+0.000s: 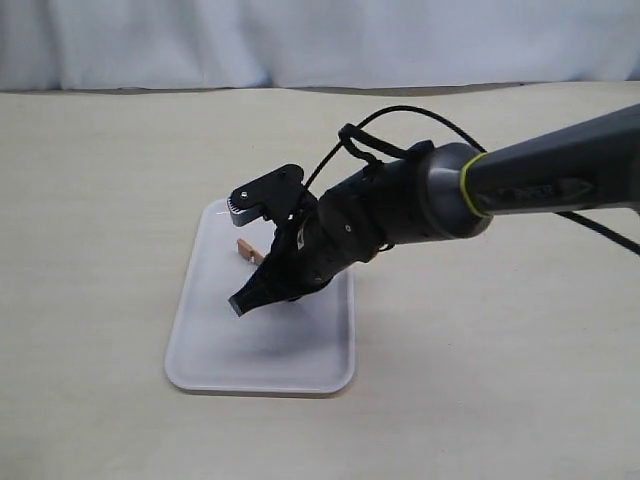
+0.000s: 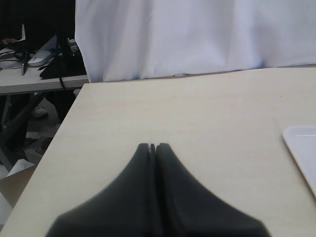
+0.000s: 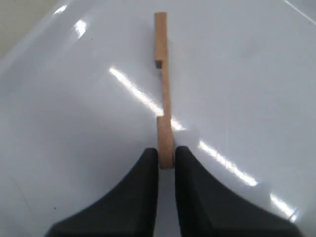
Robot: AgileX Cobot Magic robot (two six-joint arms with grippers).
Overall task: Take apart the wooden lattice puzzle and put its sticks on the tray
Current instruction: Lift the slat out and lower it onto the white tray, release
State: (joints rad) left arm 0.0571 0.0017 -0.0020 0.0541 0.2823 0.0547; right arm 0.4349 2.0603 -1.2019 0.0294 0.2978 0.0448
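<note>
A single reddish-brown notched stick [image 3: 165, 133] stretches out over the white tray [image 3: 74, 98]. Its near end sits between the fingertips of my right gripper [image 3: 166, 157], which is opening. From outside, the right arm reaches across the tray [image 1: 200, 350], its gripper [image 1: 243, 300] pointing down at it. One end of the stick [image 1: 245, 249] pokes out behind the fingers. My left gripper [image 2: 153, 147] is shut on nothing above bare table, and a corner of the tray [image 2: 302, 148] shows beside it. The assembled lattice puzzle and the other sticks are out of view.
Beige tabletop [image 1: 100, 200] surrounds the tray, with a white curtain [image 1: 300, 40] along the back edge. Past the table's edge, the left wrist view shows a desk with clutter [image 2: 34, 59].
</note>
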